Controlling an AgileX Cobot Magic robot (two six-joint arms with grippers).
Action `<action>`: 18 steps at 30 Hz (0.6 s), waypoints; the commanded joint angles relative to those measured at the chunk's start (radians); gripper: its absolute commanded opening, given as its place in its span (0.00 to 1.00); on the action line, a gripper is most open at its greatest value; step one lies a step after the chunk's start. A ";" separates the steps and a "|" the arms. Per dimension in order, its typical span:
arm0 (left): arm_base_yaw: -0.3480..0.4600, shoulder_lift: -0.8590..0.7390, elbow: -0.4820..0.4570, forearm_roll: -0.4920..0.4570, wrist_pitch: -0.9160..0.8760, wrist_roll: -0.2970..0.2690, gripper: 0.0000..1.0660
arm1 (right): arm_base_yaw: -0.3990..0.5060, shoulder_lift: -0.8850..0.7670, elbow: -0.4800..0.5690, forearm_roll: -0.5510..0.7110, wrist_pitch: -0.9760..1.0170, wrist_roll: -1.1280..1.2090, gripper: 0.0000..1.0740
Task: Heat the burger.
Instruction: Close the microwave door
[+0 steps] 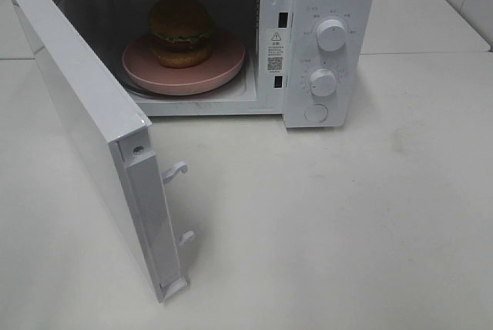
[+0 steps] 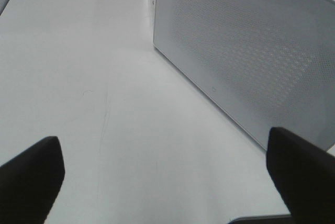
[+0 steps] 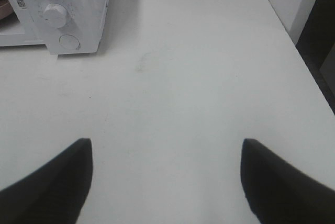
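Observation:
The burger (image 1: 182,31) stands on a round pink plate (image 1: 225,68) inside the white microwave (image 1: 331,6), whose door (image 1: 85,114) hangs wide open to the left. Neither arm shows in the exterior high view. In the left wrist view my left gripper (image 2: 165,182) is open with nothing between its dark fingers (image 2: 31,177); the outer face of the microwave door (image 2: 251,62) lies ahead of it. In the right wrist view my right gripper (image 3: 165,179) is open and empty over bare table, and the microwave's control panel (image 3: 65,20) sits well ahead of it.
Two dials (image 1: 331,35) and a round button (image 1: 316,112) sit on the microwave's right panel. Two door latches (image 1: 176,171) stick out from the door's inner edge. The white table (image 1: 347,222) stretches in front; its right edge (image 3: 309,67) shows in the right wrist view.

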 commanded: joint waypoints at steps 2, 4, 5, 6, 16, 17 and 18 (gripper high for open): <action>-0.001 -0.003 0.001 -0.002 -0.014 0.000 0.93 | -0.007 -0.029 0.003 0.002 -0.014 -0.002 0.71; -0.001 -0.003 0.001 -0.002 -0.014 0.000 0.93 | -0.007 -0.029 0.003 0.002 -0.014 -0.002 0.71; -0.001 -0.003 0.001 -0.002 -0.014 0.000 0.93 | -0.007 -0.029 0.003 0.002 -0.014 -0.002 0.71; -0.001 -0.003 0.001 -0.002 -0.014 0.000 0.93 | -0.007 -0.029 0.003 0.002 -0.014 -0.002 0.71; -0.001 -0.003 0.001 -0.002 -0.014 0.000 0.93 | -0.007 -0.029 0.003 0.002 -0.014 -0.001 0.71; -0.001 -0.003 0.001 -0.002 -0.014 0.000 0.93 | -0.007 -0.029 0.003 0.002 -0.014 -0.001 0.71; -0.001 -0.003 0.001 -0.002 -0.014 0.000 0.93 | -0.007 -0.029 0.003 0.002 -0.014 -0.001 0.71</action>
